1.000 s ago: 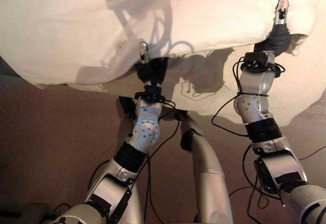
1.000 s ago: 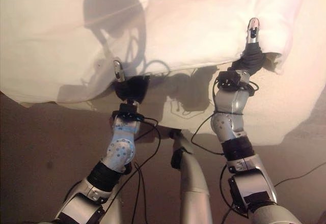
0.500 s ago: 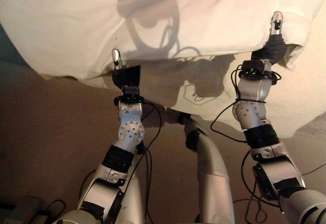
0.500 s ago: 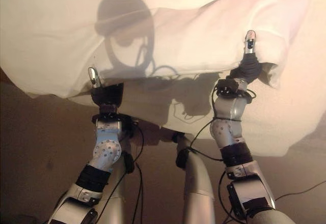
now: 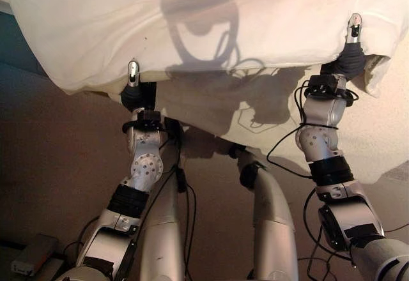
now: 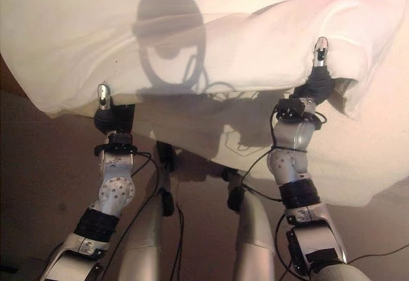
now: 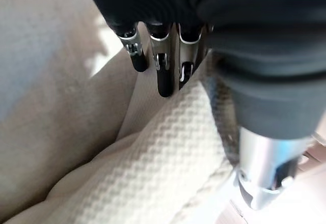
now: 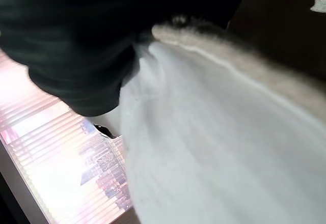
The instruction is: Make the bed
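- A dim brown floor (image 5: pixel 57 166) lies below, and a pale bed (image 5: pixel 390 128) runs across the upper right.
- A large cream waffle-weave blanket (image 5: pixel 211 32) is held up over the bed, its near hem raised and billowing.
- The left hand (image 5: pixel 132 89) is open at that hem, fingers (image 7: pixel 164 74) not yet closed on the ridged cloth with the thumb over it.
- The right hand (image 5: pixel 350 51) clamps the hem near a corner.
- Judged step: spreading the cover; next it likely needs carrying forward and lowering flat, hem kept taut.
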`<state>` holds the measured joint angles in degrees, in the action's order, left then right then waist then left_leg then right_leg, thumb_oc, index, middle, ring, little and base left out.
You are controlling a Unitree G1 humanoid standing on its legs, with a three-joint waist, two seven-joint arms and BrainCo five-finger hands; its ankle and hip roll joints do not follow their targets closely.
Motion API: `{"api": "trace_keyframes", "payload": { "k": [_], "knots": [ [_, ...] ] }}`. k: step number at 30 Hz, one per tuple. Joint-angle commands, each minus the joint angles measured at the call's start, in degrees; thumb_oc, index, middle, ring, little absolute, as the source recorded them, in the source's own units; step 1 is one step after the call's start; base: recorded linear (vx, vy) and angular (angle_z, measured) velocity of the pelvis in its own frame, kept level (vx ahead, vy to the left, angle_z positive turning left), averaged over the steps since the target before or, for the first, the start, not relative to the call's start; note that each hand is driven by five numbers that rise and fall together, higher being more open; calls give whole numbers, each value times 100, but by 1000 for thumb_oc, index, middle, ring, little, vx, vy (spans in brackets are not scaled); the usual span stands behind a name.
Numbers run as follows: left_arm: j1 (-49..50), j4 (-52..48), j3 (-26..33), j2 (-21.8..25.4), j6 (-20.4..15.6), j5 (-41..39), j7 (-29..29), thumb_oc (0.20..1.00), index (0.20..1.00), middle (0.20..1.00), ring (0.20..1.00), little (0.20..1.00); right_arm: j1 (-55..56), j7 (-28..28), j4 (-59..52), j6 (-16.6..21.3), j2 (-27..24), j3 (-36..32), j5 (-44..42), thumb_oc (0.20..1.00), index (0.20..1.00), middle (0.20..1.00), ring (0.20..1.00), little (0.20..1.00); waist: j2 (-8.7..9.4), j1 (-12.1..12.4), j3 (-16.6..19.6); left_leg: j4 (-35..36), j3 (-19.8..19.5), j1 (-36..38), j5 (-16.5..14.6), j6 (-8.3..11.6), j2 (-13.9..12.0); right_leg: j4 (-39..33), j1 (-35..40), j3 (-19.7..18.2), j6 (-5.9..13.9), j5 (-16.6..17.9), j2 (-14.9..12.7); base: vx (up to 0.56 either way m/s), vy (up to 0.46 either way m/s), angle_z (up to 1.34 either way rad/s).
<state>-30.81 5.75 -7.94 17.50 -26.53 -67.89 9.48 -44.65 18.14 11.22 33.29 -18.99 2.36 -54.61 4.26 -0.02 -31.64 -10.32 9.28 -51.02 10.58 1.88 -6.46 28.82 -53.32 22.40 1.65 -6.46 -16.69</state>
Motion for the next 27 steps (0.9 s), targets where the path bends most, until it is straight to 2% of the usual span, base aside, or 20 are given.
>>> {"api": "trace_keyframes", "payload": {
  "k": [1, 2, 14, 17, 23, 27],
  "knots": [
    [113, -197, 1054, 399, -452, 269, 126, 410, 410, 410, 410, 410, 173, -214, -638, 164, -546, -610, 80, 200, 200, 200, 200, 200, -351, 98, 185, -944, 131, -78, -1110, 122, -65, -773, -143, 238, 855, 1202, -93, 0, 40, 3],
    [101, -160, 1094, 422, -456, 300, 136, 200, 200, 200, 200, 200, 213, -243, -646, 147, -534, -619, 68, 200, 200, 200, 200, 200, -357, 89, 185, -947, 134, -77, -1112, 120, -63, -766, -141, 231, 856, 1200, -94, 1, 24, 4],
    [178, -140, 1309, 538, -436, 543, 86, 200, 200, 200, 200, 200, 969, -623, -866, -40, -325, -534, -1, 200, 200, 200, 200, 200, -370, -13, 185, -893, 207, 78, -1092, 106, -47, -673, -79, 153, 821, 1146, -95, 0, 9, 1],
    [322, -143, 1351, 475, -425, 543, 56, 200, 200, 200, 200, 200, 1291, -642, -883, -125, -168, -415, 19, 200, 200, 200, 200, 200, -386, -23, 185, -847, 228, 332, -1042, 152, -72, -637, 150, 148, 810, 1094, -99, 4, -11, -1],
    [861, -313, 1622, 248, -379, 482, -164, 200, 200, 200, 200, 200, 2150, -982, -898, -390, 60, -538, -122, 200, 200, 200, 200, 200, -366, -88, 237, -532, 236, 1368, -957, 225, -127, -840, 1075, 204, 818, 1090, -13, 46, -57, -5],
    [1312, -374, 1767, 153, -292, 544, -380, 200, 200, 200, 200, 200, 2767, -1207, -727, -603, 58, -686, -127, 200, 200, 200, 200, 200, -331, -108, 493, -390, 210, 2220, -1027, 235, -95, -999, 1935, 165, 773, 972, 78, 118, -50, 3]
  ]
}}
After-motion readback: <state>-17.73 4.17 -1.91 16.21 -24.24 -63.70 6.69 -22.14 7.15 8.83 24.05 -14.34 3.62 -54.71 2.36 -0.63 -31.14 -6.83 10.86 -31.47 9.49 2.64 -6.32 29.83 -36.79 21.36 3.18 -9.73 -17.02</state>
